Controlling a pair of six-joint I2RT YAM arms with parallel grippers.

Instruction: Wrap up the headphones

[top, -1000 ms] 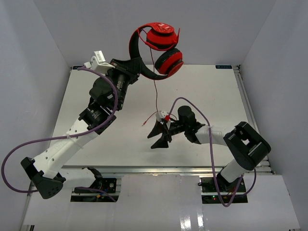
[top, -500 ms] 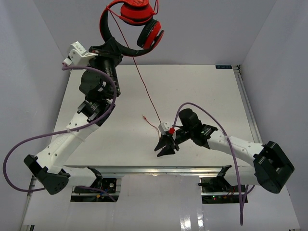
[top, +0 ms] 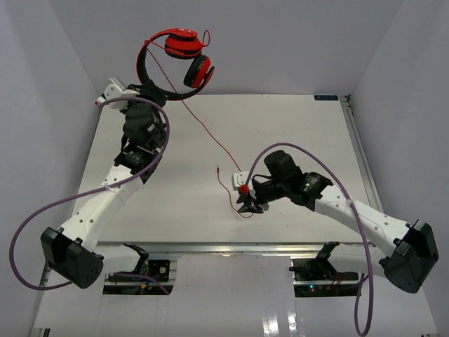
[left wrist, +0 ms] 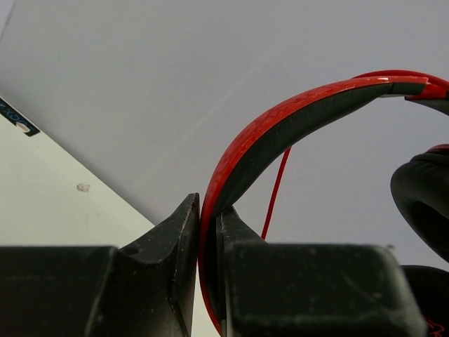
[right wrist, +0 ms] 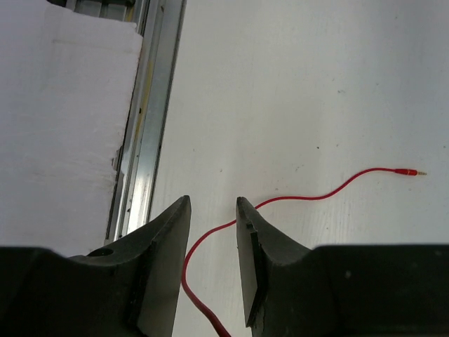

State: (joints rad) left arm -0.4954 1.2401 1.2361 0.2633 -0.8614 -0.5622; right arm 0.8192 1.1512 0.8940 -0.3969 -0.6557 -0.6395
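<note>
Red cord (right wrist: 302, 199) lies on the white surface (right wrist: 316, 84) not far from the near edge, about midway along it. The right arm's fingers (right wrist: 165, 260) stand over it, parted, one on each side. The cord passes through the gap between them and neither finger presses on it. Just beyond, the loose end curves over the surface and finishes in a small plug (right wrist: 410, 171), lying flat and touching nothing else.

The right arm itself reaches in low from the near right corner, with a purple cable (top: 293, 145) arching over its wrist.

From the fingers, the cord climbs in a nearly straight slanting line over the middle of the surface toward the far left corner. The left arm runs up along the left edge to that same corner, raised high.

There the left arm's fingers (left wrist: 242, 235) are clenched on the headband (left wrist: 295, 116), pinching the thin black-and-red band between them. The headphones (top: 184, 45) hang in the air above the far left corner, well clear of the surface, with the grey back wall (top: 295, 42) behind them. The band curves out to the left and the two round ear cups (top: 199, 71) sit one above the other on the right. Seen from the left wrist, the cord drops just behind the band.
</note>
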